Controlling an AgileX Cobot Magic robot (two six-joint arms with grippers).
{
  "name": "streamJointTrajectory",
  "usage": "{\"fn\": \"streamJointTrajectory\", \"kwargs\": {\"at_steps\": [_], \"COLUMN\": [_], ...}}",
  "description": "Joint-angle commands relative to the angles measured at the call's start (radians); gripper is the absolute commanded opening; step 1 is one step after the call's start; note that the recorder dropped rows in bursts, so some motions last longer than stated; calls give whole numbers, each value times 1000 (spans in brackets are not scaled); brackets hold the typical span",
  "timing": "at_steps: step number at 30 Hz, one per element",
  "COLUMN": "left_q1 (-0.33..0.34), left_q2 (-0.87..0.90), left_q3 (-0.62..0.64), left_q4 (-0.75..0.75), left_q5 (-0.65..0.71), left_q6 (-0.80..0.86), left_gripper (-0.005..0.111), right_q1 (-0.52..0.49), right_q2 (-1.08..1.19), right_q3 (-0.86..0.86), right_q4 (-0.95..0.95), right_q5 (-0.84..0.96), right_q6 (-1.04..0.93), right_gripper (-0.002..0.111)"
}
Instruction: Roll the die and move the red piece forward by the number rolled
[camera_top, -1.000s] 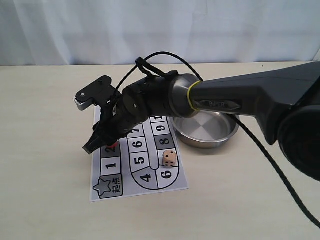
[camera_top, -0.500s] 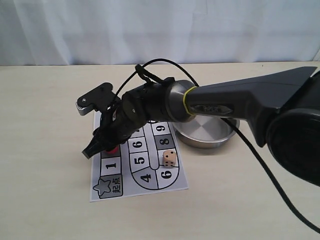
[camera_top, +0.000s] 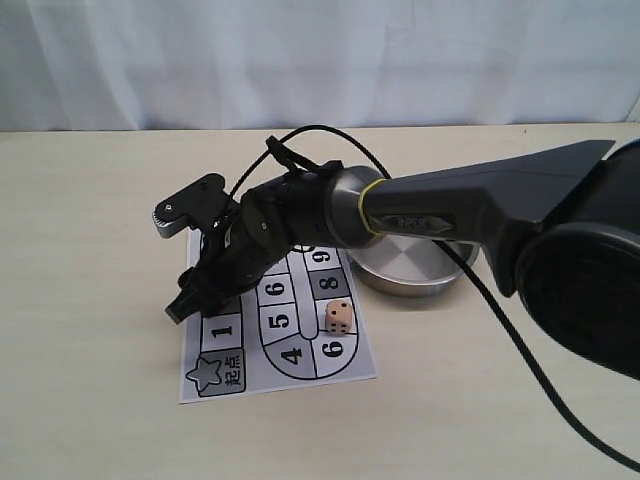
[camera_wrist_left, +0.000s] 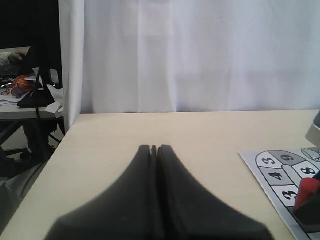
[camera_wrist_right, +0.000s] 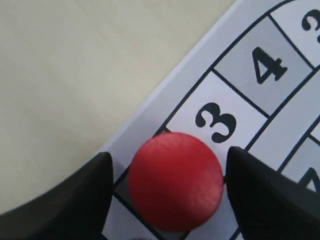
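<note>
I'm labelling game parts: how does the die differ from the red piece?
Colour: the die is pale beige with dark pips; the red piece is plain bright red. Shape: the die is a cube; the red piece shows a round top. Setting: the die sits alone beside square 8; the red piece is by square 3, between the fingers of the right gripper. Both are on the numbered board.

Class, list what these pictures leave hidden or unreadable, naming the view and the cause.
Exterior view: the red piece is hidden behind the right gripper.
Right wrist view: the piece covers the number beneath it.
Exterior view: the die is too small to read its top pips.
</note>
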Motion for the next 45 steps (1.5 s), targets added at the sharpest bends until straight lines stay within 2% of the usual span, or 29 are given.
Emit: {"fn": "streamJointTrajectory", "kwargs": {"at_steps": [1,11,15,17,21,24,25,45], "left_q1": [0,0,0,0,0,0,0,0], "left_q2": [-1,-1,-1,-1,-1,-1,-1,-1], "left_q3": [-5,-5,-5,-5,-5,-5,-5,-5], "left_q4": [-2,-2,-2,-2,-2,-2,-2,0], "left_q5": [-13,-11,-9,-9,-9,-9,-9,-11], "left_q6": [-2,-2,-2,-2,-2,-2,-2,-2], "left_gripper": [0,0,0,0,0,0,0,0], "right_q1": [-2,-23,-46,-63,-113,-155,-171,-565], "right_q2": [-5,-51,-78,-89,-107,-119,-122,-138], "right_q3": [-43,-114,-137,-142,-144,-144,-144,-144], "right_q4": [-2,-7,-7,-7,-7,-7,-7,-9], "right_q5": [19,169,226,246,291,331,344,583], "right_q6": [5,5,64,74,172,172,172,164], "right_gripper": [65,65,63,54,26,5,4,4]}}
